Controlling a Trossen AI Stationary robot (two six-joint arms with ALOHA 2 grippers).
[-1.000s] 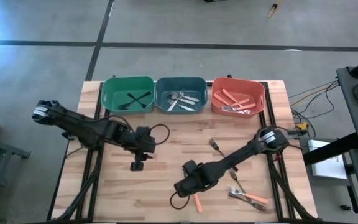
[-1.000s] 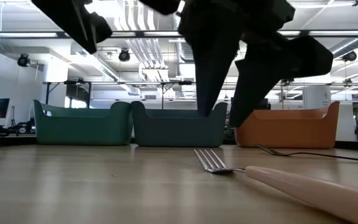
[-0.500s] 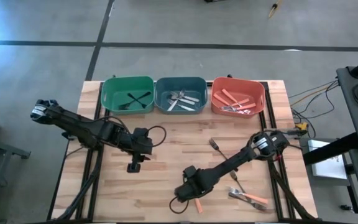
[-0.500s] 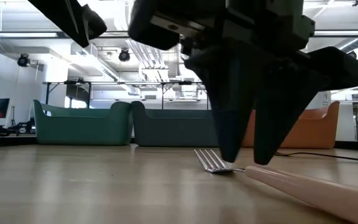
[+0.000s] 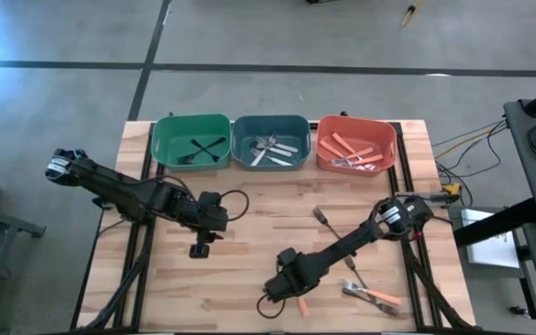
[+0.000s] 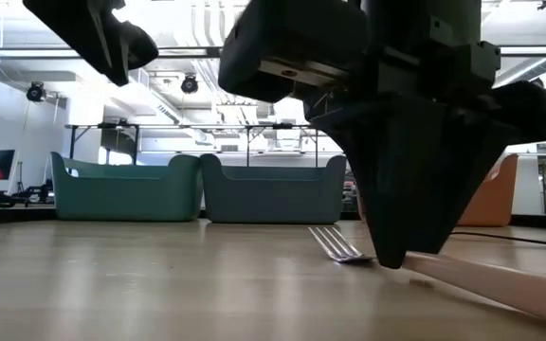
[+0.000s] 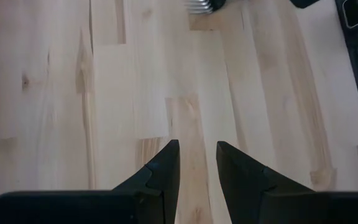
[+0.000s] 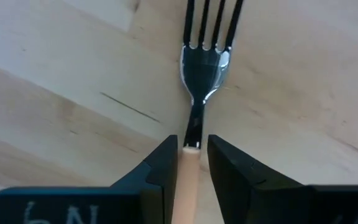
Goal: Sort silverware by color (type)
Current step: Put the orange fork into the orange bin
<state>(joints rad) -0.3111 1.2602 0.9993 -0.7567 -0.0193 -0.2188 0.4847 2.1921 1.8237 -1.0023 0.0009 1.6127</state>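
My right gripper (image 5: 288, 294) is down at the near middle of the table, closing on a fork with an orange-pink handle (image 5: 297, 306). Its silver tines (image 6: 341, 249) lie on the wood. My left gripper (image 5: 202, 248) hovers left of centre with its fingers (image 7: 166, 165) a little apart over bare wood. A dark fork (image 5: 322, 218) lies right of centre. One more orange-handled piece lies near the right near corner. My right gripper (image 8: 192, 147) straddles the fork's orange-pink handle (image 8: 189, 163) just behind the silver neck (image 8: 195, 121), one finger (image 8: 165, 163) on each side. The fingers point down from above, in line with the fork. The fork lies flat on the table, tines (image 8: 215, 18) ahead of the fingertips.
Three bins stand along the far edge: a green bin (image 5: 163, 132) with black utensils, a blue bin (image 5: 241, 130) with silver ones, an orange bin (image 5: 325, 130) with orange-handled ones. A black cable (image 5: 238, 200) loops beside the left gripper. Bare wood lies between the arms.
My right gripper has come down and toward the near edge onto the orange-handled fork. Its fingers, wider apart half a second ago, are closing on the handle. The fork still lies on the table.
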